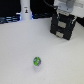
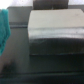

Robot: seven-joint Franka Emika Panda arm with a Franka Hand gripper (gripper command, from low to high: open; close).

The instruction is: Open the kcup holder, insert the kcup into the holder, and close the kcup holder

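Observation:
The kcup holder [image 1: 64,27] is a black boxy unit at the back of the white table on the exterior view's right, its two front panels looking closed. The wrist view is blurred and shows its grey top and dark front [image 2: 55,40] close by. The kcup [image 1: 36,61], a tiny pod with a green-and-blue top, lies alone on the table near the front, well apart from the holder. My gripper [image 1: 67,13] hangs just above the top of the holder, far from the kcup. Its fingers are too blurred to tell whether they are open or shut.
A white bottle-shaped object [image 1: 25,11] stands at the back on the exterior view's left, in front of dark equipment. A teal shape [image 2: 4,25] shows at the edge of the wrist view. The white table [image 1: 20,50] spreads between the kcup and the holder.

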